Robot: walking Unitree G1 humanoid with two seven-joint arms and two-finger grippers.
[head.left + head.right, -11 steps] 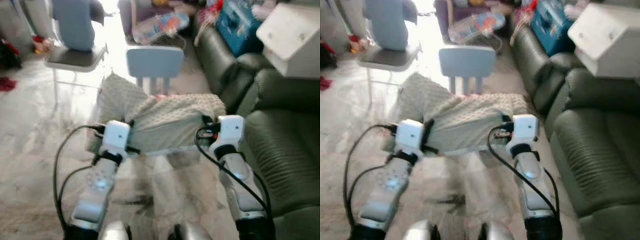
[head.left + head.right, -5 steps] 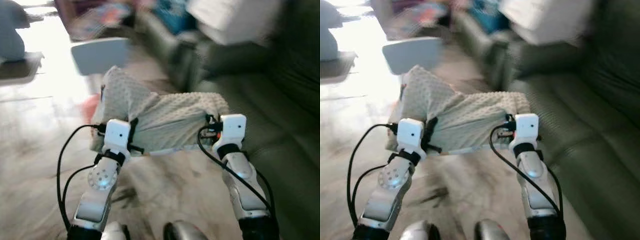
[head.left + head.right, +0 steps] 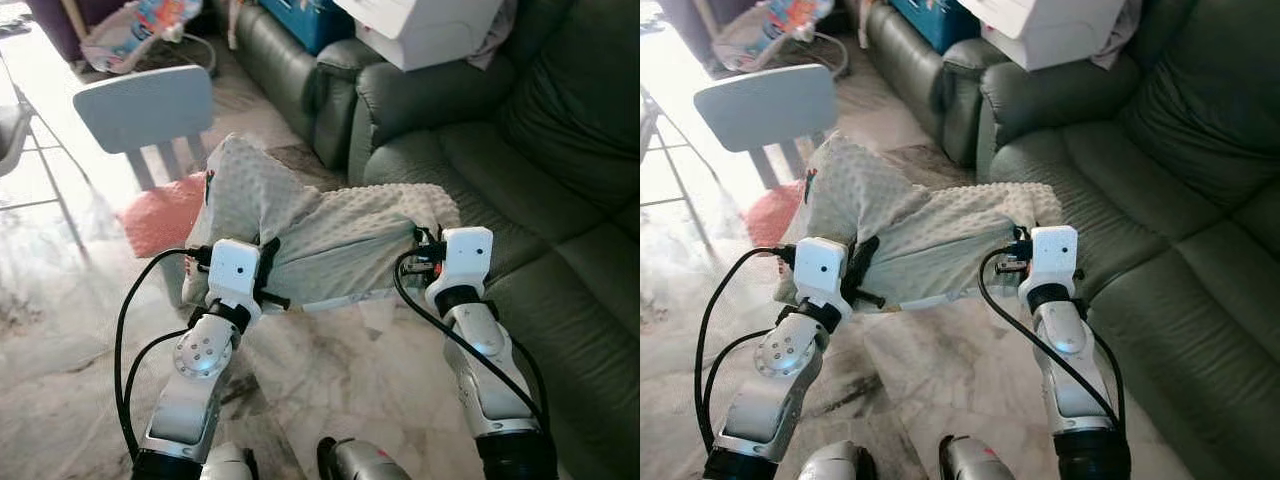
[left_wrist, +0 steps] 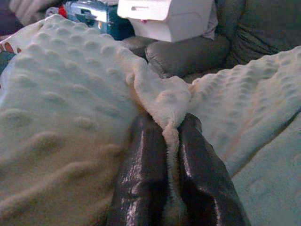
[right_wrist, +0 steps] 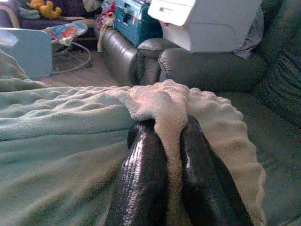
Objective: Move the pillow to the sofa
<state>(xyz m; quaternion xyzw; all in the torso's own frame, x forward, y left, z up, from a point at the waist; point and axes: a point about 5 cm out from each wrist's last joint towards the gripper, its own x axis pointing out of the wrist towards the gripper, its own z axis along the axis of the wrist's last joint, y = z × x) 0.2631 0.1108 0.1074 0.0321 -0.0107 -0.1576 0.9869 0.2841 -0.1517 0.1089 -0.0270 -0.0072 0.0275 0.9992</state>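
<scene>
Left eye view: 1 pillow (image 3: 330,240), held off floor w/ 2 grippers, left gripper (image 4: 171,136) & right gripper (image 5: 171,132) each pinching an edge; 1 sofa (image 3: 560,200) beside.

Robot turned; sofa (image 3: 520,200) now ahead to the right.

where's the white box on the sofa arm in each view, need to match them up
Left eye view: the white box sits at the top edge, right of middle, on the green sofa.
Right eye view: top edge, right of middle.
Left wrist view: top middle, beyond the pillow.
Right wrist view: top right.
Shared landmark: the blue case, just beside the box in all views.
</scene>
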